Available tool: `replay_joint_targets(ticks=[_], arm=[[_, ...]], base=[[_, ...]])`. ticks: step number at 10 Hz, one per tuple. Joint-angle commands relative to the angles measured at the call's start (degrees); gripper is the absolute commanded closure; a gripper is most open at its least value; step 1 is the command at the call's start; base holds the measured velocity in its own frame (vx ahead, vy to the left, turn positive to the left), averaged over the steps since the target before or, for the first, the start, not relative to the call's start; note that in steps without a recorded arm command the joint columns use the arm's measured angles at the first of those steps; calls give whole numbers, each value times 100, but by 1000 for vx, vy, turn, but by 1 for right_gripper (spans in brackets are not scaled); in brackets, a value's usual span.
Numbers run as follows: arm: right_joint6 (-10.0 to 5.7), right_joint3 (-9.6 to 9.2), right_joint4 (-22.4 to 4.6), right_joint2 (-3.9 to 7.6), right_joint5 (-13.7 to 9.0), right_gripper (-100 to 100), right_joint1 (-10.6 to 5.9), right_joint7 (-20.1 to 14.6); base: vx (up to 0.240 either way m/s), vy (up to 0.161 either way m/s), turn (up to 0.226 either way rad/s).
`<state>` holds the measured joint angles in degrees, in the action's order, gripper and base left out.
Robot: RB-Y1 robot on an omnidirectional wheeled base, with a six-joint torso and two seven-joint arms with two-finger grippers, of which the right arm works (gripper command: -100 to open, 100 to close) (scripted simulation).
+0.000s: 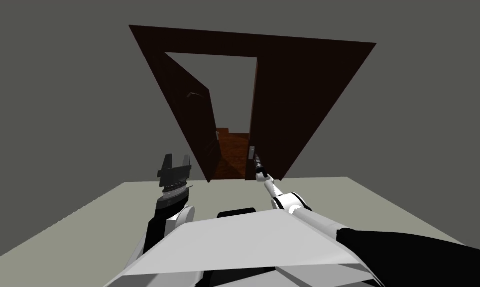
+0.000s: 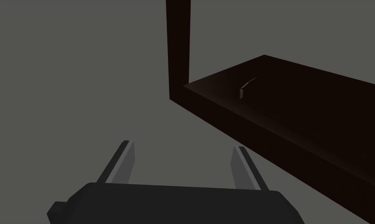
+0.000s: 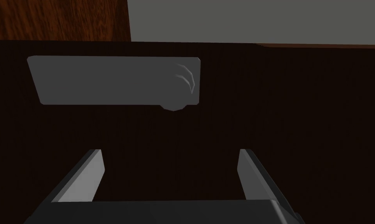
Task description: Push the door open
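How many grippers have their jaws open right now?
2. The left gripper is held up before the grey wall beside the door frame; the right gripper faces the dark door, near its grey plate.

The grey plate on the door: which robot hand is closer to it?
Right. The right hand is up at the door, open, pointing at the grey plate. The left hand is far back, off to the door's left.
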<state>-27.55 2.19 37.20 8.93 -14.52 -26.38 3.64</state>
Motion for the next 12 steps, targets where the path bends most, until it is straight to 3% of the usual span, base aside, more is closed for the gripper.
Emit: replay_joint_targets(ticks=[1, 10, 11, 12], arm=[[-2, 14, -11, 8, -6, -100, -2, 3], [5, 86, -36, 44, -35, -100, 2, 24], [5, 86, -36, 44, -35, 100, 2, 24], [5, 86, -36, 44, -35, 100, 2, 24]], base=[[114, 16, 28], [179, -20, 21], [-10, 0, -4], [-22, -1, 8]])
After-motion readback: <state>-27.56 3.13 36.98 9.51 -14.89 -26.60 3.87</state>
